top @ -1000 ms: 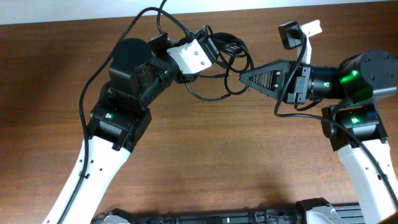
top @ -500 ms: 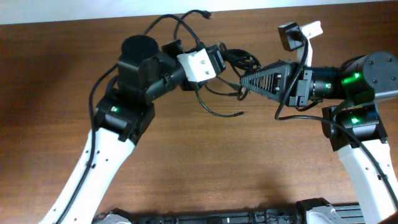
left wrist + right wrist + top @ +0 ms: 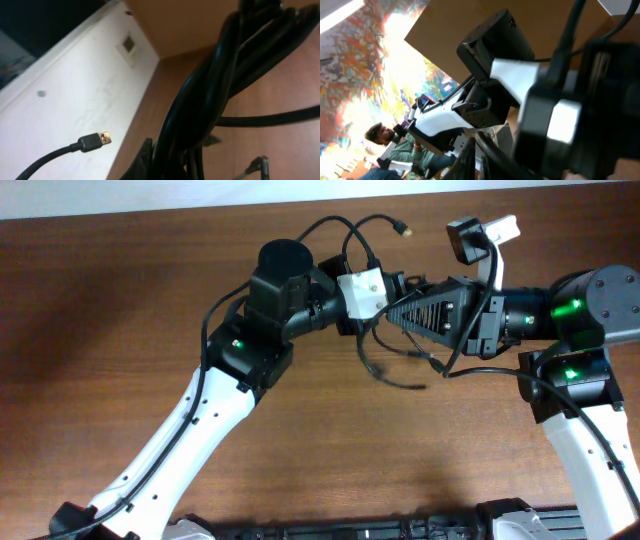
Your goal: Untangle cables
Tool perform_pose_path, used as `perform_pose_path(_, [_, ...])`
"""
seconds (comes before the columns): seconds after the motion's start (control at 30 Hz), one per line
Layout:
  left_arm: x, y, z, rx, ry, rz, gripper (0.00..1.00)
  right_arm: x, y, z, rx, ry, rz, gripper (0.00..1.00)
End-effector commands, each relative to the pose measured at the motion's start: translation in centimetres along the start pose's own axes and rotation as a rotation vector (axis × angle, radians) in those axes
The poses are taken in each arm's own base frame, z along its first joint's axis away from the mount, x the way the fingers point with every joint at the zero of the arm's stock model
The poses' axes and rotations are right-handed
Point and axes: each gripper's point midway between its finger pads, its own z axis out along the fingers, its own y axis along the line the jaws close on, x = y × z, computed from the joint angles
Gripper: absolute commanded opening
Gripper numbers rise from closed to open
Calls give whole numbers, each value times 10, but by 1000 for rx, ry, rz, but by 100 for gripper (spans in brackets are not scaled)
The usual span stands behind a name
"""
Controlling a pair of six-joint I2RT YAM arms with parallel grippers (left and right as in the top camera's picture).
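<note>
Left gripper (image 3: 395, 286) has swung right with the cables (image 3: 210, 100) — jaws pinching them; right gripper (image 3: 388, 313) jaws — cannot tell

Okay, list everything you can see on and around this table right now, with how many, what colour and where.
cables: several, black, twisted into one bundle between the two pincers, with a loose loop trailing toward the near side
gold-tipped plug: one, black body, on a free cable end apart from the bundle
table: one, brown wood, under everything
person: one, dark hair, far background of the right wrist view
left arm: one, white and black, reaching in from the near left
right arm: one, white and black, reaching in from the right
left pincer: one, appears closed on the bundle
right pincer: one, black, tip at the bundle, open or closed unclear
</note>
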Motion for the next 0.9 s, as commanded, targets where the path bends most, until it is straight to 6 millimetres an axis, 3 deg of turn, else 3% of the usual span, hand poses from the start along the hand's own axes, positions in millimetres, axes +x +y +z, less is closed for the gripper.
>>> perform_pose_path(0.0, [7,32,-1,-177,59,-56,0,8,16,1,-29,51,-49,4])
perform_pose_path(0.13, [4,55,-8,-269,50,-48,0,14,18,0,-42,84,-53,4])
perform_pose_path(0.23, [6,78,-31,-336,49,-74,0,15,16,0,-46,95,-56,4])
perform_pose_path(0.33, [7,107,-68,-430,41,-156,0,9,-4,2,-41,92,-31,4])
perform_pose_path(0.4, [9,109,-78,-438,55,-166,0,5,-19,4,-37,89,7,4])
perform_pose_path(0.5, [12,103,-82,-424,81,-196,0,-2,-46,6,-21,73,73,33])
perform_pose_path(0.57, [17,100,-82,-417,83,-292,0,-4,-53,6,-21,73,74,43])
perform_pose_path(0.7, [20,98,-81,-421,50,-504,0,-8,-35,10,-50,76,-128,53])
perform_pose_path(0.87, [13,89,-74,-398,23,-589,0,6,-1,32,-151,131,-359,59])
